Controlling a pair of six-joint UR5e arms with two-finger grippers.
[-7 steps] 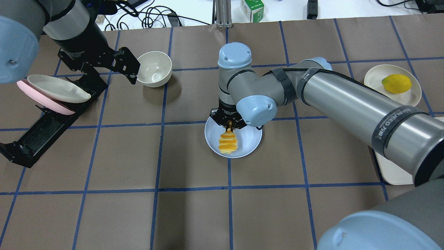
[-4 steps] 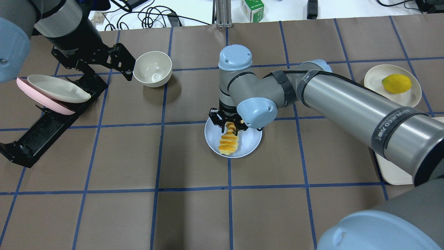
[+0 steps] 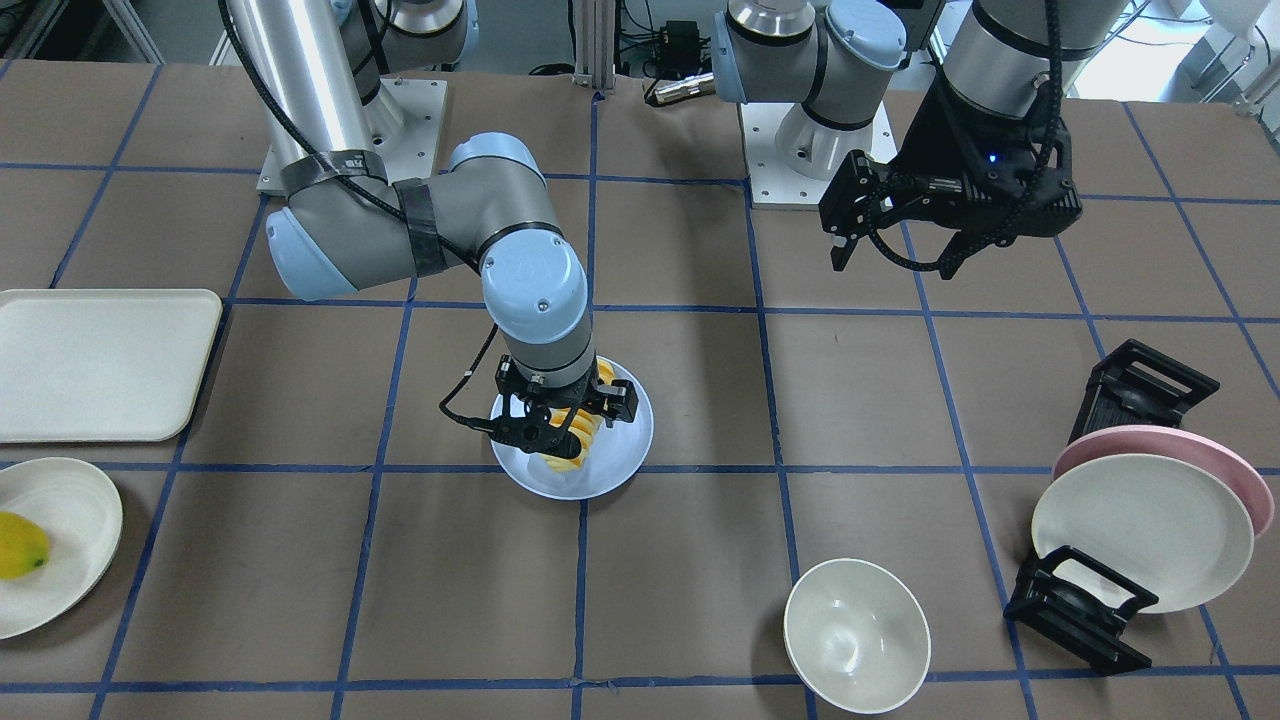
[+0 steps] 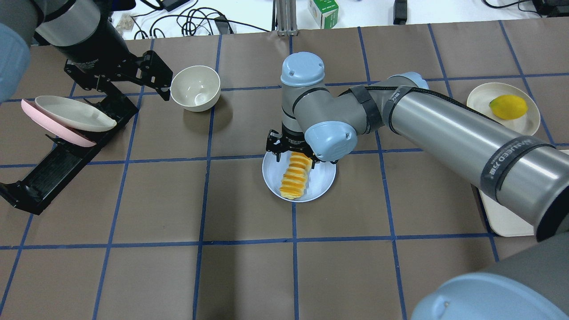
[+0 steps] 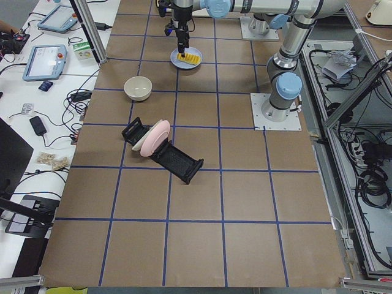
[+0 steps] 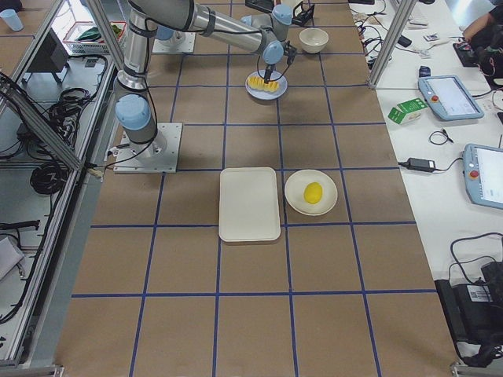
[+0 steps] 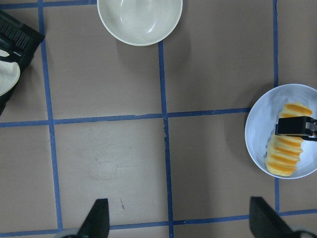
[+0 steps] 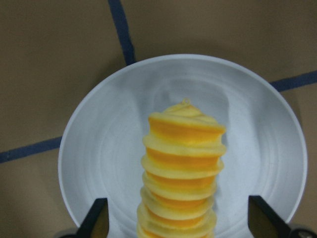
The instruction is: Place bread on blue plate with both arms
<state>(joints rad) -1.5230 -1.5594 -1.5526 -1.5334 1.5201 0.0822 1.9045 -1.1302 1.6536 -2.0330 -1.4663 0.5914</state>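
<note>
The bread [image 4: 294,177] lies flat on the blue plate [image 4: 322,180] near the table's middle. It also shows in the right wrist view [image 8: 182,163] and the front view [image 3: 572,432]. My right gripper [image 4: 291,153] hangs open just over the bread's far end. Its fingers [image 8: 99,220] stand wide apart on either side of the loaf and do not touch it. My left gripper [image 4: 162,82] is open and empty, raised at the far left beside the cream bowl [image 4: 195,87]. Its wrist view shows the plate [image 7: 257,126] with the bread [image 7: 287,151].
A black dish rack [image 4: 58,164] at the left holds a pink plate [image 4: 58,131] and a cream plate [image 4: 73,114]. A lemon [image 4: 508,106] lies on a cream plate [image 4: 478,95] at the far right. A cream tray [image 3: 100,362] lies at the right edge.
My right gripper held the bread's far end tilted up; now it has opened and the bread lies flat on the plate. My left arm has hardly moved.
</note>
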